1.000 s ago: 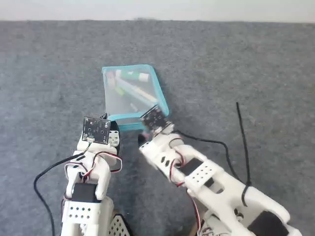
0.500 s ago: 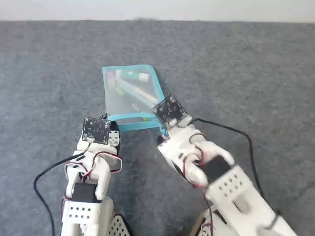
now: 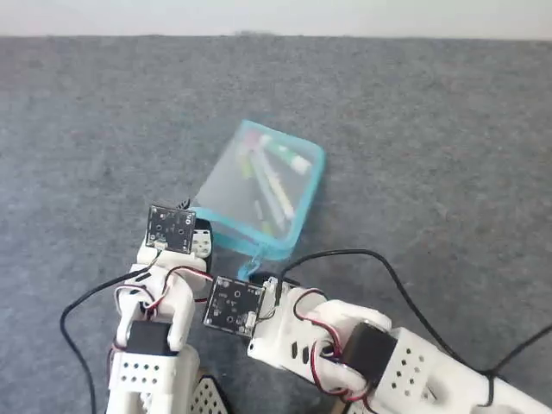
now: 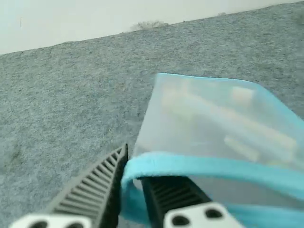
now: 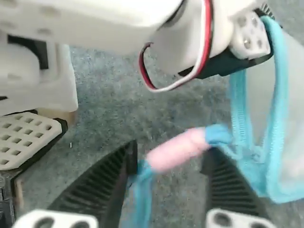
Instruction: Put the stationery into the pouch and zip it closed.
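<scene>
In the high view the two arms stood at the lower edge of the frame. The left arm (image 3: pixel 155 319) was at the lower left, and the right arm (image 3: pixel 354 349) was at the lower centre, bent toward the left one. A black cable (image 3: pixel 379 256) curved over the right arm.

The left gripper (image 4: pixel 132 167) had its fingers closed on the teal border of the pouch (image 4: pixel 209 123), at the corner nearest to the arms. Just beside that corner, the right gripper (image 5: pixel 171 164) had its fingers apart. The pink zipper pull (image 5: pixel 176 148) lay between them, with one end close against one finger and the other finger apart from it. Whether the zipper was fully shut, I could not tell.

The pouch was in the middle of the high view, turned at an angle on the grey carpet (image 3: pixel 448 129). It was translucent with a teal edge. The stationery (image 3: pixel 276 177) was inside it: a green piece, a pink one and some white ones showed through the side. Beyond the carpet, along the top edge of the frame, ran a pale wall (image 3: pixel 276 15).
</scene>
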Controlling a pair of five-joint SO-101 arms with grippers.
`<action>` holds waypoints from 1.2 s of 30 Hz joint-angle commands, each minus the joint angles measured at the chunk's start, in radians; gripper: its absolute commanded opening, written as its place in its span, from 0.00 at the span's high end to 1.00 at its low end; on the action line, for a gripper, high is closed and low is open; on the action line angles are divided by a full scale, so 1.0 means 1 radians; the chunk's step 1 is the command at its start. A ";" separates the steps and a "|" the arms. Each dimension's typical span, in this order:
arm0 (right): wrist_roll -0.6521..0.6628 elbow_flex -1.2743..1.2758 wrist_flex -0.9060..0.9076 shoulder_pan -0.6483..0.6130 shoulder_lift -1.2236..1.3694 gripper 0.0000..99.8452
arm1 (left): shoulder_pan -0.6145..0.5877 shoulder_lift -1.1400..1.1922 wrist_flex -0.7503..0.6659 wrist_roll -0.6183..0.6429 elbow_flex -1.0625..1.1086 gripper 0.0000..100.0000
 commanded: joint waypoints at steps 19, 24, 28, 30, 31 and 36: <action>0.245 -0.005 0.027 0.369 -0.033 0.54 | 0.000 -0.017 -0.032 -0.017 -0.033 0.99; 0.249 0.072 -0.074 0.371 -0.033 0.67 | 0.000 -0.017 -0.032 -0.017 -0.031 0.99; 0.195 0.077 -0.104 0.371 -0.033 0.71 | 0.000 -0.017 -0.032 -0.018 -0.031 0.99; 0.190 0.077 -0.107 0.369 -0.033 0.67 | 0.000 -0.017 -0.032 -0.018 -0.031 0.99; 0.190 0.077 -0.107 0.366 -0.033 0.65 | 0.000 -0.017 -0.032 -0.018 -0.031 0.99; 0.189 0.078 -0.110 0.361 -0.012 0.63 | 0.000 -0.017 -0.034 -0.017 -0.031 0.99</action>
